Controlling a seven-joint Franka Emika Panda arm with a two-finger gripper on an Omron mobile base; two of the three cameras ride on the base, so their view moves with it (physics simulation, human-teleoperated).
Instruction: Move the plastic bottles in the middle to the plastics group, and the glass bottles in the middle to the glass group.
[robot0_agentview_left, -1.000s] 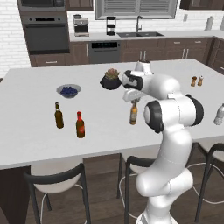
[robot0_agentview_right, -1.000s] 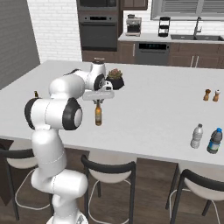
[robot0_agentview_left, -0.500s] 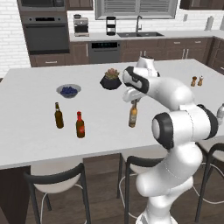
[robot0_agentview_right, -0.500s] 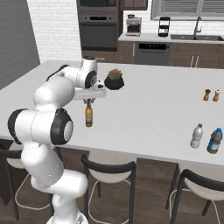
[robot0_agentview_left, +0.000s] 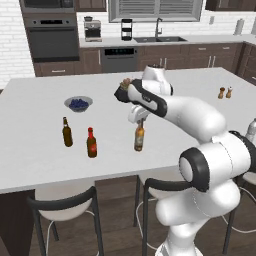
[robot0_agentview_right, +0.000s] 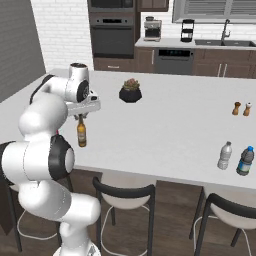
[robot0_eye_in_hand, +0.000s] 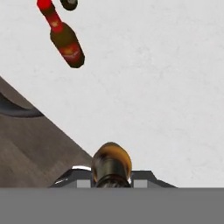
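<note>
**Amber bottle held by its neck above the counter**

The counter (robot0_agentview_left: 45, 150) is a broad, matte, pale grey slab with a straight front edge; dark round-backed stools stand under it. On it, past the amber bottle, sits a small dark pot with a plant (robot0_agentview_right: 130, 92), angular and low.

The amber bottle (robot0_agentview_left: 139, 137) is slim, glossy brown glass with a long neck and a pale label, and it stands upright. The gripper (robot0_agentview_left: 138, 119) is closed on the top of its neck, straight above the body. Whether the base touches the counter cannot be told.

To the amber bottle's left in the left base view stand two more glass bottles, apart from it: a brown one with a red neck (robot0_agentview_left: 91, 143) nearest, then a darker one with a yellowish label (robot0_agentview_left: 67, 132). Beyond these lies a shallow grey bowl of dark berries (robot0_agentview_left: 78, 103).

The right base view adds, well right of the amber bottle near the counter's front edge, a whitish plastic bottle (robot0_agentview_right: 225, 155) just beside a blue-labelled one (robot0_agentview_right: 244, 161), both stubby, and two small shakers (robot0_agentview_right: 241, 108) further back.

The hand view looks down the amber bottle's shoulder.
</note>
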